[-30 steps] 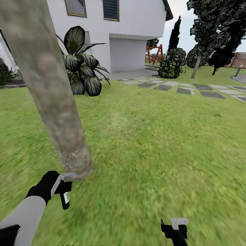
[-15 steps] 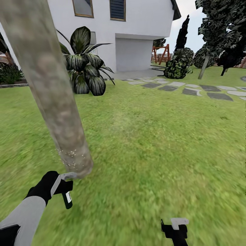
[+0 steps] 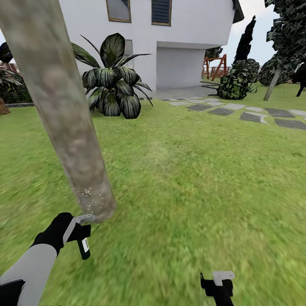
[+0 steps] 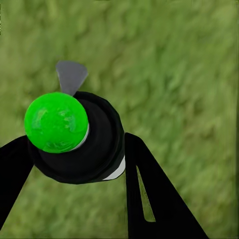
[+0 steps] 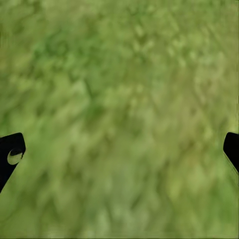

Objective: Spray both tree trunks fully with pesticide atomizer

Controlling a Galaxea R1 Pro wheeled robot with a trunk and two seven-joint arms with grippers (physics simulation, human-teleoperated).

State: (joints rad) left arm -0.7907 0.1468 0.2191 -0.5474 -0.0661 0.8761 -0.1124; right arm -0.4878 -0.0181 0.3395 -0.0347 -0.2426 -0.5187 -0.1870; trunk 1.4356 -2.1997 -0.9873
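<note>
Clearly, the pesticide atomizer (image 3: 83,247) was a small black bottle with a white label patch, hanging just beside the foot of the tree trunk (image 3: 63,110), clamped in the left end effector (image 3: 80,231). In the left wrist view the atomizer (image 4: 82,139) appeared end-on as a round black body capped by a glossy bright green ball, with a grey wedge-shaped piece behind it, and a black finger (image 4: 149,194) pressed against each flank. The trunk was a smooth, mottled grey-brown column leaning away to the upper left, and fine whitish pesticide (image 3: 87,197) specks dotted its base just above the atomizer. The right end effector (image 3: 217,285) hung well apart from the trunk over blurred grass, its fingers spread wide, each black fingertip (image 5: 11,154) at an opposite edge of the right wrist view.

Compared with a second earlier, the whole head view had swung: the white house (image 3: 182,38), the broad-leaved dark plant (image 3: 112,80) and the flat grey stone slabs (image 3: 250,115) beyond the trunk all sat further right, while both arms held the same poses. The lawn (image 3: 191,178) was soft, streaky green.
</note>
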